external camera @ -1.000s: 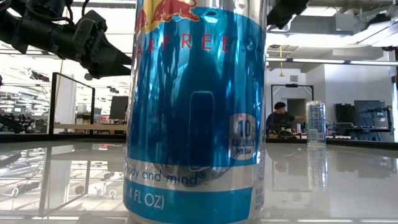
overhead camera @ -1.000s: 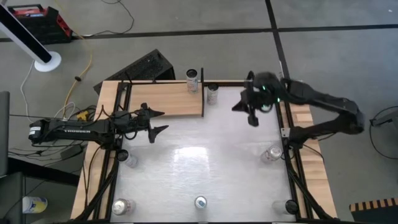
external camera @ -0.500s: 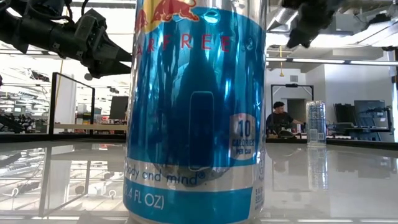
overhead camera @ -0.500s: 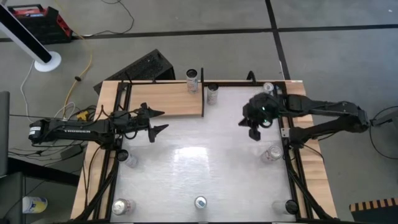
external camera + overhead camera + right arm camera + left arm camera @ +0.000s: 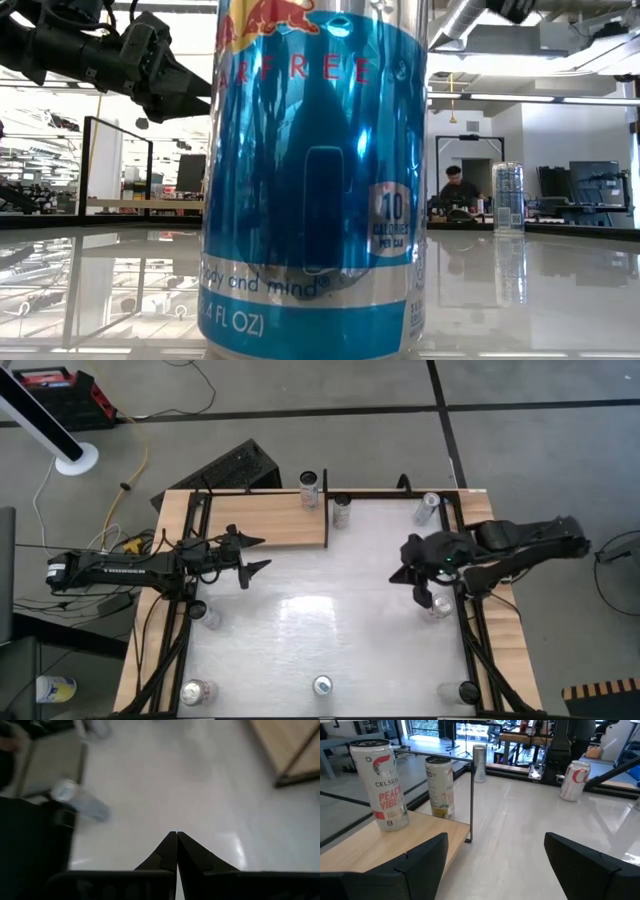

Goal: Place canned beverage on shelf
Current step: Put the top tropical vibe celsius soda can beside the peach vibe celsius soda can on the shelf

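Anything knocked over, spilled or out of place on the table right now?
No spill or tipped can that I can tell. One oddity: a tall blue-and-silver beverage can stands right in front of the low camera, at the edge of the glossy white tabletop, and blocks the middle of that view.

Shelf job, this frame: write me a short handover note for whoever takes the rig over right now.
Left gripper: fingers open, empty, hovering just off the shelf's near edge.
Right gripper: fingers shut, empty, on the table's right side beside a can.
Cans: one stands on the shelf's far right corner; another stands on the white top just beside the shelf; others stay scattered around the table's edges.
Done: one can on the shelf.
Left: no can is held; pick the next one and shelve it.
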